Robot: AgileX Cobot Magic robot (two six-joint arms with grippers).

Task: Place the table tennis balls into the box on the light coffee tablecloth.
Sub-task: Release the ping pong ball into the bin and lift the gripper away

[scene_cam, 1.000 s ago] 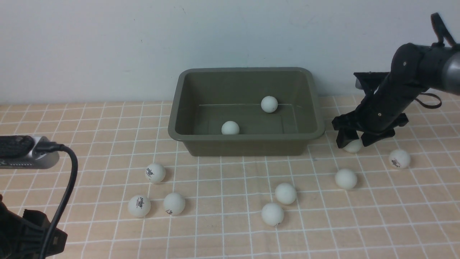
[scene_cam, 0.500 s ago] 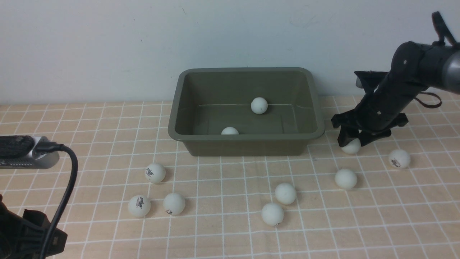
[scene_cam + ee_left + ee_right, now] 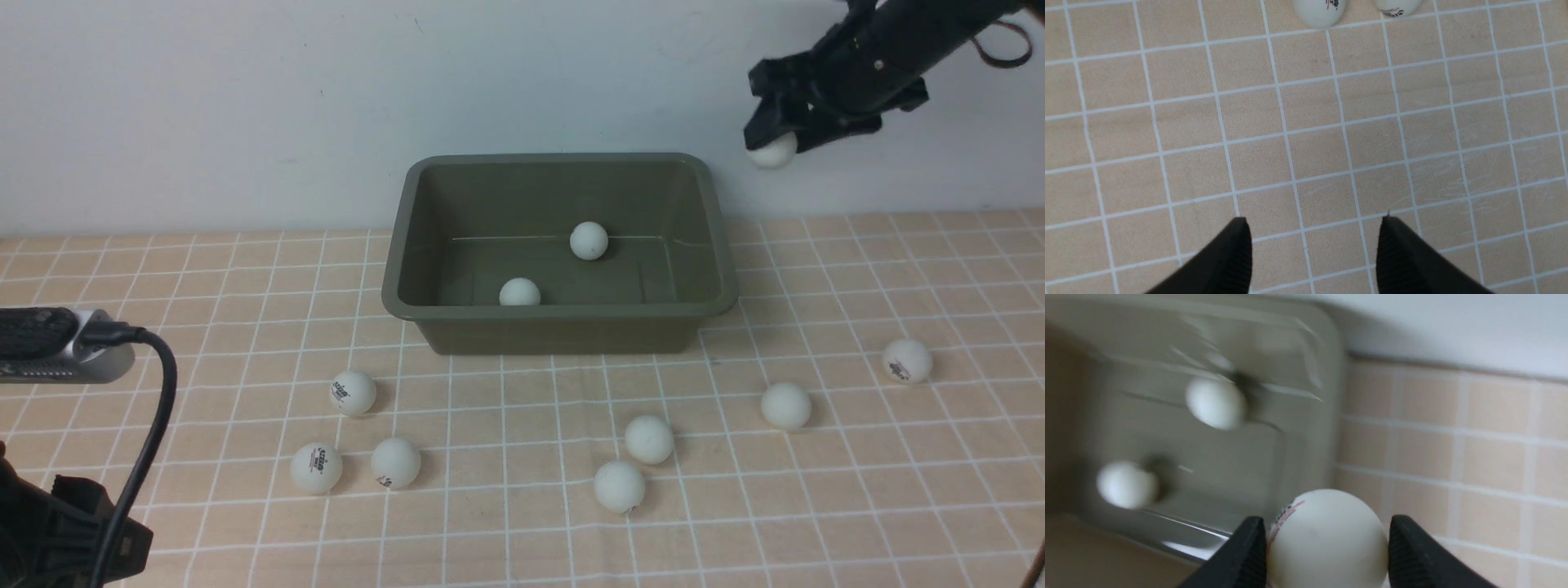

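The olive-green box (image 3: 563,310) stands mid-table on the light coffee tablecloth (image 3: 522,531), with two table tennis balls (image 3: 589,240) (image 3: 520,291) inside. Several more white balls lie on the cloth in front, among them one at the left (image 3: 353,393) and one at the right (image 3: 786,406). High above the box's far right corner, my right gripper (image 3: 775,139) (image 3: 1327,518) is shut on another ball (image 3: 772,151) (image 3: 1327,547). My left gripper (image 3: 1314,220) is open high over bare cloth, short of two logo balls (image 3: 1319,10) (image 3: 1397,5).
A silver device with a thick black cable (image 3: 57,343) juts in at the left edge, above my left arm's dark body (image 3: 49,531). A pale wall (image 3: 245,98) rises right behind the box.
My right gripper closed on the ball lying right of the box and lifted it high off the cloth. The two balls in the box rolled a little. The left arm stayed still.
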